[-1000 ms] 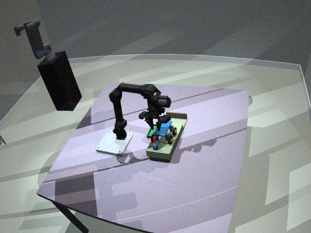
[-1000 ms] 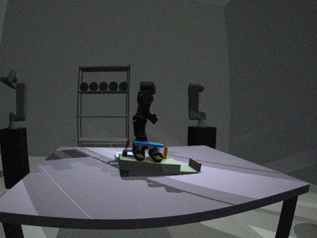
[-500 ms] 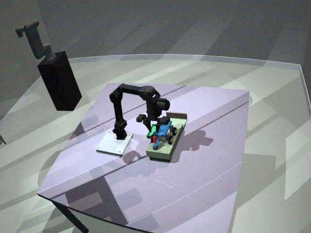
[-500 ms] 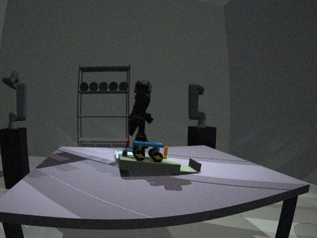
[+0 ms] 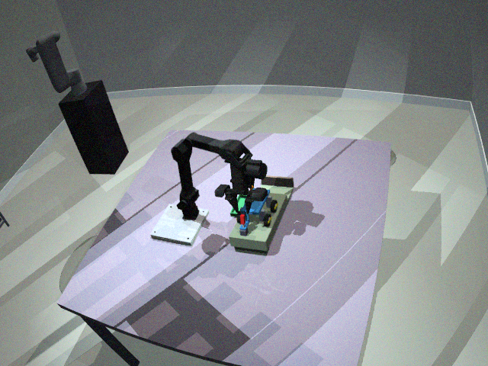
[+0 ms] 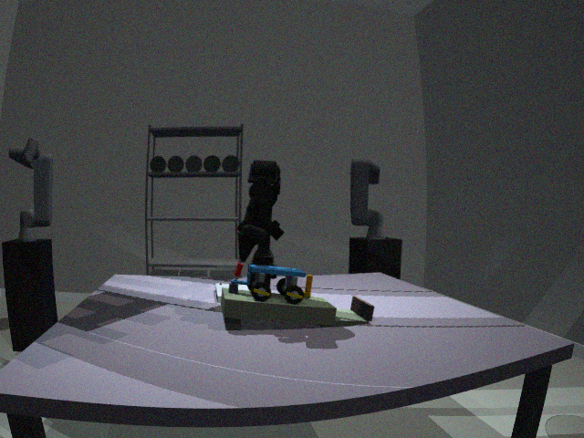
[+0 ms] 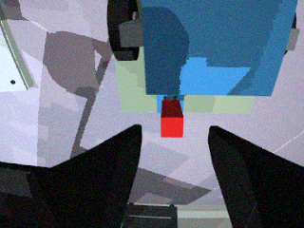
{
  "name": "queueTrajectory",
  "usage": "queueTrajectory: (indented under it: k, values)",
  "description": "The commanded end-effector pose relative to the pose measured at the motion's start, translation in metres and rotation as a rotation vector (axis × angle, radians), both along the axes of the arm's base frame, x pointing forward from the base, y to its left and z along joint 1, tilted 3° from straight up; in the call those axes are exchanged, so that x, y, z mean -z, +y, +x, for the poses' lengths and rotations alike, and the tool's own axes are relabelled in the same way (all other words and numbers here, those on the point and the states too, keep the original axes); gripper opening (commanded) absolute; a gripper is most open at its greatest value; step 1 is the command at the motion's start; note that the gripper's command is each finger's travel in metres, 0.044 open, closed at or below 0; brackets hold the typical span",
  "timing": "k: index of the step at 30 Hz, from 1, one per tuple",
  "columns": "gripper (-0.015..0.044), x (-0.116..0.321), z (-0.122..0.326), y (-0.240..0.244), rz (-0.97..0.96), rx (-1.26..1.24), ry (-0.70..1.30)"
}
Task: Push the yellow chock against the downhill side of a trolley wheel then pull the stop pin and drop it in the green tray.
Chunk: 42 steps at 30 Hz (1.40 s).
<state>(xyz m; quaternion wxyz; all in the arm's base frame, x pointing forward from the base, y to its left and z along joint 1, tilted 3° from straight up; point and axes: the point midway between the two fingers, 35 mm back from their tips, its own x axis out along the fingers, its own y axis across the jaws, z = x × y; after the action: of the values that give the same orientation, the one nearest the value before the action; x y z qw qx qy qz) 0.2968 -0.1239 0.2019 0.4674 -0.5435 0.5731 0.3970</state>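
Observation:
The blue trolley (image 5: 258, 207) (image 6: 278, 270) (image 7: 228, 38) stands on the pale green ramp (image 5: 256, 236) (image 6: 278, 311) (image 7: 130, 97). The stop pin (image 5: 242, 219) (image 6: 238, 269) (image 7: 172, 127) stands at its uphill end, red head up, in a small blue bracket. The chock's yellow-orange upright (image 6: 308, 285) shows beside the downhill wheels; its base is hidden, so contact cannot be told. The green tray (image 5: 235, 213) is partly hidden behind the arm and ramp. My gripper (image 5: 242, 210) (image 7: 175, 132) is partly open and empty, pointing down close above the pin head, which appears between the fingertips in the wrist view.
A dark end board (image 5: 277, 181) (image 6: 362, 308) stands at the ramp's foot. The arm's white base plate (image 5: 177, 226) (image 7: 11, 71) lies on the table beside the ramp. The trolley's uphill edge is close to the pin.

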Motion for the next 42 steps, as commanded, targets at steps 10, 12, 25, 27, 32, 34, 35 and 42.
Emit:
queueTrajectory:
  k: [10,12,25,27,32,34,35,42]
  values:
    - [0.0190,0.012,-0.001,-0.004,-0.006,-0.004,0.004]
    - [0.0190,0.015,-0.001,-0.005,-0.006,-0.004,0.004]
    - [0.0190,0.033,0.000,-0.010,-0.007,-0.004,0.004]
    - [0.0190,0.036,0.000,-0.010,-0.007,-0.004,0.004]
    - [0.0190,0.043,0.000,-0.013,-0.007,-0.004,0.004]
    - [0.0190,0.046,0.000,-0.014,-0.007,-0.004,0.004]
    - [0.0190,0.047,0.000,-0.014,-0.007,-0.004,0.004]
    - [0.0085,0.044,0.001,-0.013,-0.004,0.001,0.000]
